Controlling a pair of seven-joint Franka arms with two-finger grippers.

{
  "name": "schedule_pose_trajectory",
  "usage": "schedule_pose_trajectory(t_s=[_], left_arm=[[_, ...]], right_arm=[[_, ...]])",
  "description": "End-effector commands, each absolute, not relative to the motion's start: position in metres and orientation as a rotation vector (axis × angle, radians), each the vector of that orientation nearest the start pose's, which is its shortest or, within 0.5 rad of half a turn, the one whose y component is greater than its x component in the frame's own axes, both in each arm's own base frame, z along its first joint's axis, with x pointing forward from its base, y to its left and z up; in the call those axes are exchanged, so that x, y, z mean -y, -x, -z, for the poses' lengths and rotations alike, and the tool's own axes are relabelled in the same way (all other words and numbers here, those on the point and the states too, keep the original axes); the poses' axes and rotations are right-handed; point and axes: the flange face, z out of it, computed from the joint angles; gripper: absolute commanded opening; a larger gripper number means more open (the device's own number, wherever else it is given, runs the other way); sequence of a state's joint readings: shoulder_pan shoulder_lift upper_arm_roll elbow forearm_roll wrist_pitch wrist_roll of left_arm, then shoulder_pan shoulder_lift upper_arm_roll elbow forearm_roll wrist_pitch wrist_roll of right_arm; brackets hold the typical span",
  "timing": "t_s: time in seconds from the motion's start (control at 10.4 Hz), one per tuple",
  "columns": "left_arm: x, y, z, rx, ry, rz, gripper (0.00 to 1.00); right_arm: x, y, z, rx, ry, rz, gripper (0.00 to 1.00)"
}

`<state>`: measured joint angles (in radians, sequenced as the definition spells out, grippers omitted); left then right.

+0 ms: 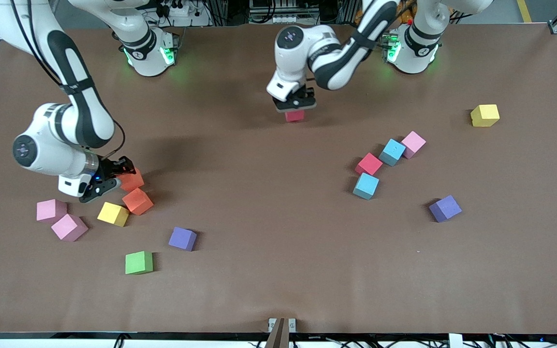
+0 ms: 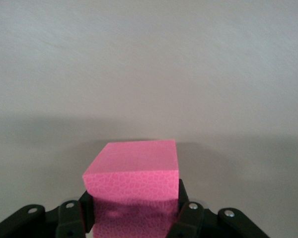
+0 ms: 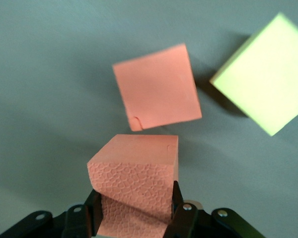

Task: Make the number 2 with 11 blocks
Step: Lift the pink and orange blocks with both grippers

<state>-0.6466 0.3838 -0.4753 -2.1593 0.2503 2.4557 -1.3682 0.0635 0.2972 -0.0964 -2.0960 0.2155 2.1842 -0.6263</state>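
My left gripper (image 1: 295, 107) is shut on a crimson block (image 1: 294, 115), low over the table's middle toward the robots' bases; its wrist view shows that block (image 2: 134, 183) between the fingers. My right gripper (image 1: 120, 178) is shut on an orange block (image 1: 131, 180) at the right arm's end; the block (image 3: 136, 173) sits between the fingers. A second orange block (image 1: 138, 201) lies beside it, with a yellow block (image 1: 113, 213) close by. No digit 2 shows on the table.
Two pink blocks (image 1: 51, 210) (image 1: 69, 226), a purple block (image 1: 183, 239) and a green block (image 1: 139, 262) lie near the right arm. Toward the left arm's end lie crimson (image 1: 369, 164), two light blue (image 1: 392, 152) (image 1: 366, 185), pink (image 1: 413, 144), purple (image 1: 445, 208) and yellow (image 1: 485, 115) blocks.
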Motion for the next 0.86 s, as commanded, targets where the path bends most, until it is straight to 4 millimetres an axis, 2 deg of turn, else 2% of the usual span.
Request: schedule_pose_trajectory(t_s=[0.0, 0.1, 0.29, 0.77], left_arm=[[0.533, -0.234, -0.234, -0.035, 3.128, -0.031, 0.45], [0.54, -0.224, -0.23, -0.081, 3.126, -0.043, 0.55], [0.549, -0.21, -0.22, -0.128, 3.119, -0.069, 0.52], [0.548, -0.206, -0.21, -0.157, 3.094, -0.103, 0.53]], right_arm=[[-0.011, -0.562, -0.3, 0.616, 2.849, -0.235, 0.23], [-0.022, -0.56, -0.308, 0.592, 2.855, -0.238, 0.23], [-0.052, -0.558, -0.316, 0.529, 2.869, -0.248, 0.23], [-0.116, -0.551, -0.325, 0.372, 2.9, -0.273, 0.23]])
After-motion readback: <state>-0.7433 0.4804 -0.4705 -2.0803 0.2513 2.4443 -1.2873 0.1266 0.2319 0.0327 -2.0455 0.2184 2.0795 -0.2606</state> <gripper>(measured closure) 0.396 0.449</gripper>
